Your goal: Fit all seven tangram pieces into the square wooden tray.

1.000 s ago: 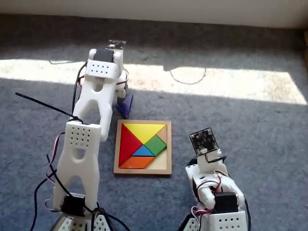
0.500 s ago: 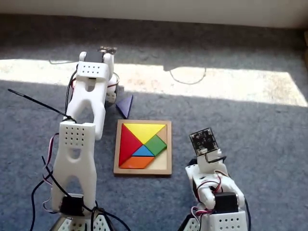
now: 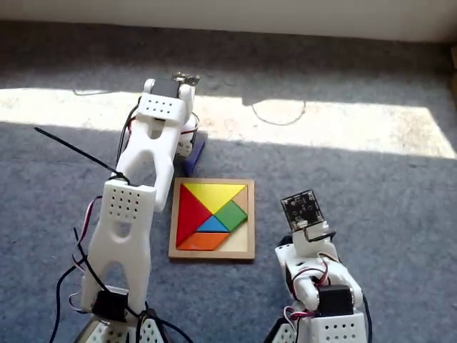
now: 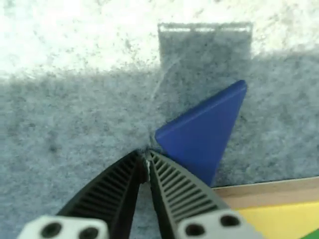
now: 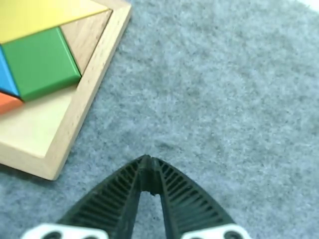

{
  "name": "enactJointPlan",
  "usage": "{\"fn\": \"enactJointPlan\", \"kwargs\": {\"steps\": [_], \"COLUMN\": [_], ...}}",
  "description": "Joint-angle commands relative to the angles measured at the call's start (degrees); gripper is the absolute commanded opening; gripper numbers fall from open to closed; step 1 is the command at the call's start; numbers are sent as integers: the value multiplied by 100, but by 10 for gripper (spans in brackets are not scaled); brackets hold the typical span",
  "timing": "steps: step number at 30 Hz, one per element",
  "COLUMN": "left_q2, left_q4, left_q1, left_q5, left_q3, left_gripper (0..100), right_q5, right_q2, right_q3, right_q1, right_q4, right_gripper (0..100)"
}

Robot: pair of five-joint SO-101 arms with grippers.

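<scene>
The square wooden tray [image 3: 250, 218] lies on the carpet between the arms and holds yellow [image 3: 213, 196], red [image 3: 187, 214], green [image 3: 231, 214], blue and orange pieces. A dark blue triangle [image 4: 204, 130] lies flat on the carpet just beyond the tray's far edge [image 4: 264, 191], and also appears in the high view [image 3: 194, 153]. My left gripper [image 4: 148, 162] is shut, its tips touching a corner of that triangle with nothing between them. Beside the tray's near right corner [image 5: 50, 172], my right gripper [image 5: 148, 172] is shut and empty over bare carpet.
Grey carpet covers the floor, with a sunlit band across the far side [image 3: 321, 121]. A thin cable [image 3: 278, 114] lies in that band. The right arm [image 3: 314, 279] sits folded at the near right. Bare wood shows in the tray's right part [image 5: 30, 129].
The left arm swung left away from the blue triangle, then came back right, so its shut tips now meet the triangle's corner. The right arm has not moved.
</scene>
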Motion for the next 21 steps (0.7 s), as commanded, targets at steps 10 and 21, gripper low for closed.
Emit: {"fn": "enactJointPlan", "kwargs": {"steps": [10,21], "left_q2": [-655,-2070], "left_q4": [-9,70], "left_q1": [-40,-356], "left_q5": [70,35], "left_q3": [-48,505], "left_gripper": [5,5], "right_q5": [-9,-9], "right_q2": [57,57], "right_q3": [593,593], "right_q1": [84,84], "right_q4": [13,13], "right_gripper": [7,7]}}
